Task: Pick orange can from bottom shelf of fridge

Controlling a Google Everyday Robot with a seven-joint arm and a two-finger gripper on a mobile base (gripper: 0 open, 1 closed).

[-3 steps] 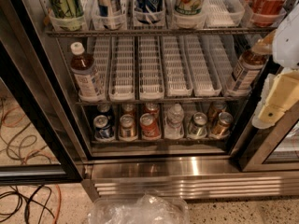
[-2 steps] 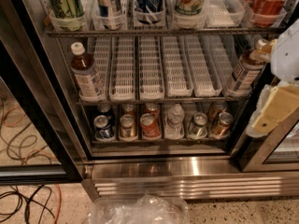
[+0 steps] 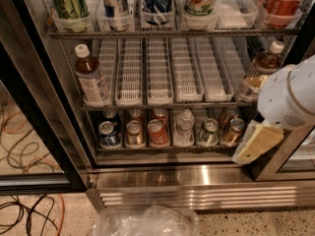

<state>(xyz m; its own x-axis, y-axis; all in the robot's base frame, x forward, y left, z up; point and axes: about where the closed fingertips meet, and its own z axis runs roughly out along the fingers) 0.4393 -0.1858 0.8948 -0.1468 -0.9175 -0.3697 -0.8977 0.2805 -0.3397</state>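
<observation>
The fridge (image 3: 197, 178) stands open in front of me, with wire racks of drinks. On the bottom shelf (image 3: 167, 147) a row of cans stands in white lane trays. The orange can (image 3: 134, 133), dull orange-brown with a silver top, is second from the left, between a blue can (image 3: 108, 134) and a brighter red-orange can (image 3: 156, 132). My gripper (image 3: 257, 143) hangs at the right end of the bottom shelf, just right of a tilted bronze-gold can (image 3: 232, 131) and well to the right of the orange can. It holds nothing that I can see.
A clear bottle (image 3: 183, 128) and a silver can (image 3: 209, 132) stand between the red-orange can and the bronze can. Brown bottles (image 3: 92, 80) (image 3: 266, 63) stand on the middle rack among long white trays. Black door frame at left; cables and a plastic bag (image 3: 145, 221) lie on the floor.
My arm and gripper have come down and to the left at the right side of the view, from beside the middle rack to the level of the bottom shelf. The cans have not moved.
</observation>
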